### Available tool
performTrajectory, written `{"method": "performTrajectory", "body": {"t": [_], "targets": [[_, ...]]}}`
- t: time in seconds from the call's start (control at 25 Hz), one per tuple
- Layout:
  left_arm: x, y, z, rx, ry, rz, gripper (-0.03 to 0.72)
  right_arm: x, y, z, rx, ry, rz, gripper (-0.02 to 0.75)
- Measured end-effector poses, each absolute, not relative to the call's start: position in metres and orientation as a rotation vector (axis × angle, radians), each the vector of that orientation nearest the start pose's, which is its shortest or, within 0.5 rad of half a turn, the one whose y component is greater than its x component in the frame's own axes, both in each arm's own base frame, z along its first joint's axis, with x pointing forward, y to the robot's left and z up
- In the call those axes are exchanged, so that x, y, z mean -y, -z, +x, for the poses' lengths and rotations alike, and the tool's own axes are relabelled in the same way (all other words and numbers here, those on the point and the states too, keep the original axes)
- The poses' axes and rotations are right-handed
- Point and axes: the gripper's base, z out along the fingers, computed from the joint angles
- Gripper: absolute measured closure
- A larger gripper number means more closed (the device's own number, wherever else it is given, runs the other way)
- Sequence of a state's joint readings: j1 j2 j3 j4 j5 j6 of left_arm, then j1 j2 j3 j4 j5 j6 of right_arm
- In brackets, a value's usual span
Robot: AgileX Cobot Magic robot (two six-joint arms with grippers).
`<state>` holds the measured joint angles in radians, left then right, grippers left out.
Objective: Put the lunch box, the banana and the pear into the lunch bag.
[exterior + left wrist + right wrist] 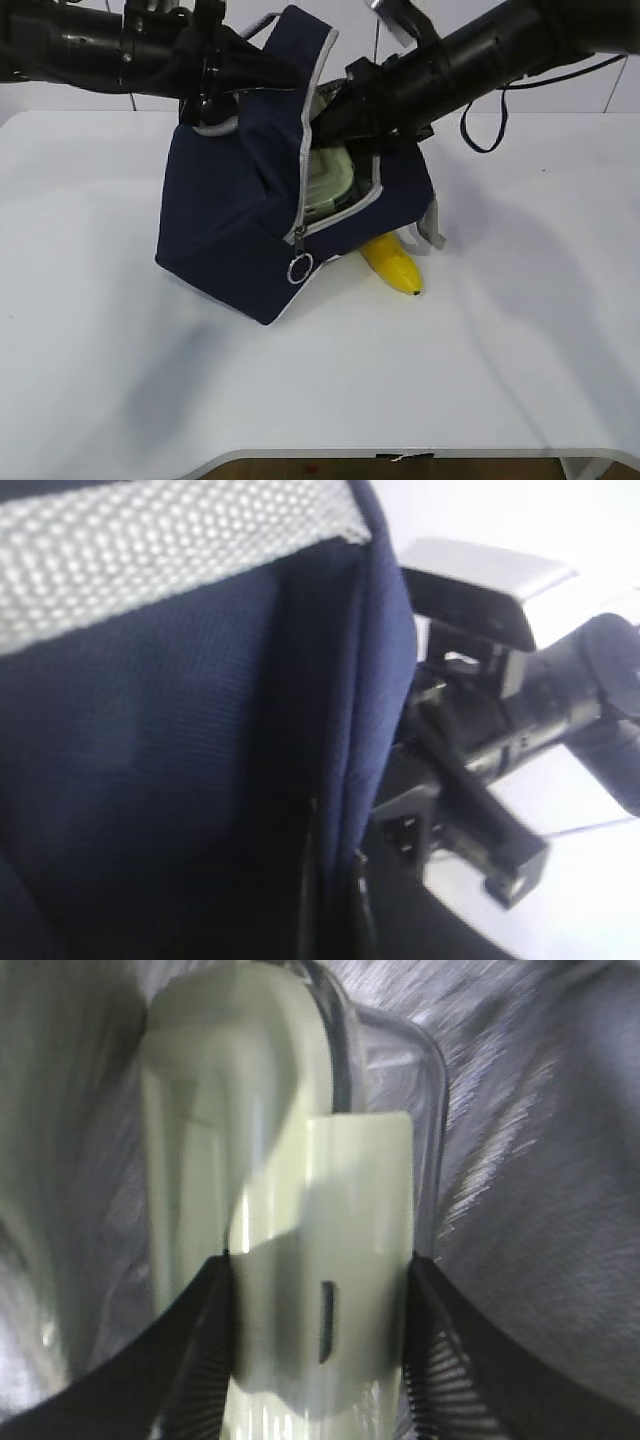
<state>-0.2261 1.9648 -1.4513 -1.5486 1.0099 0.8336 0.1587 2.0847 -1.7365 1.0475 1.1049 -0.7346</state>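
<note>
Ext cam slants down at lunch bag (240, 210); wrist cams very close (both on bag).

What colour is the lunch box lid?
Pale green lunch box lid, clearest in the right wrist view.

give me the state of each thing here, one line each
lunch bag: unzipped, tipped up, mouth held open
lunch box: lid on, inside the bag, gripped
banana: on the table, partly under the bag
left gripper: shut on the bag's edge
right gripper: clamped on the lunch box
</note>
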Motion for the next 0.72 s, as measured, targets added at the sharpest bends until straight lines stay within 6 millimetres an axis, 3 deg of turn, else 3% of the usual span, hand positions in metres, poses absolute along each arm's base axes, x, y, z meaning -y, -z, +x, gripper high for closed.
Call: {"method": "performTrajectory", "body": {"t": [0.32,0.72], "targets": [[0.154,-0.256,0.403,-2.132,1.581,0.234,0.688,-0.166,-0.227,0.434,-2.411,-1.208,-0.615,0.390],[0.152,-0.236,0.410,-2.085,1.662,0.257,0.688,-0.168,-0.201,0.441,-2.454,-1.199,-0.587,0.390]]}}
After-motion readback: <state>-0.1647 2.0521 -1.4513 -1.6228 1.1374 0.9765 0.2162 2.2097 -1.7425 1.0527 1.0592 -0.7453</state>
